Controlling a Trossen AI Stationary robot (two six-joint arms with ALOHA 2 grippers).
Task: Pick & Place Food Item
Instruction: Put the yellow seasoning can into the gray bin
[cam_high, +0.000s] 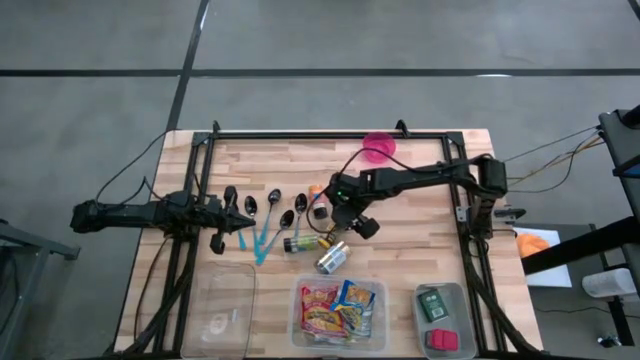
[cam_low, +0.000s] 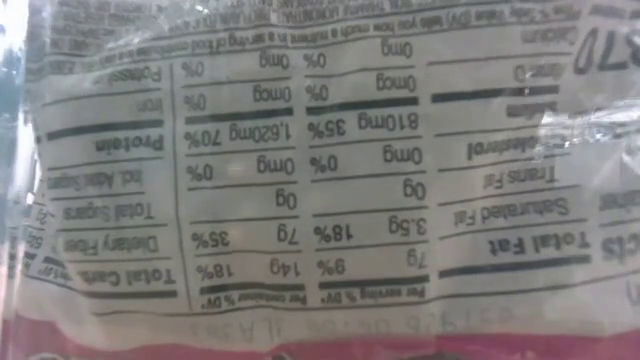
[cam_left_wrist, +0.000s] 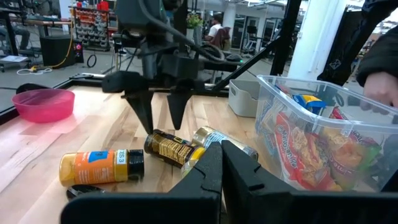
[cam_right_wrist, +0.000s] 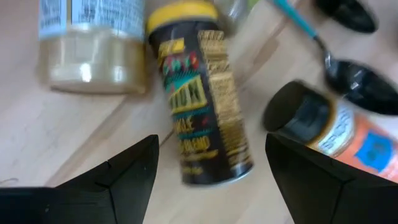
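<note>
A dark bottle with gold print and a yellow lid (cam_right_wrist: 202, 106) lies on its side on the wooden table (cam_high: 420, 250). It also shows in the left wrist view (cam_left_wrist: 171, 148) and the high view (cam_high: 305, 243). My right gripper (cam_left_wrist: 160, 118) (cam_right_wrist: 211, 180) hangs open just above it, fingers pointing down, one on each side, touching nothing. Beside the dark bottle lie an orange bottle with a black cap (cam_left_wrist: 99, 167) and a jar with pale contents (cam_right_wrist: 93, 43). My left gripper (cam_left_wrist: 221, 155) rests shut at the table's left (cam_high: 248, 222).
Black spoons (cam_high: 262, 205) lie left of the bottles. A clear bin of food packets (cam_high: 338, 312) stands at the near edge, between a clear tub (cam_high: 220, 305) and a small bin (cam_high: 443, 318). A pink bowl (cam_high: 379, 147) sits far back. A packet's label (cam_low: 320, 180) fills the low view. A person's hand (cam_left_wrist: 380, 84) shows beyond the bin.
</note>
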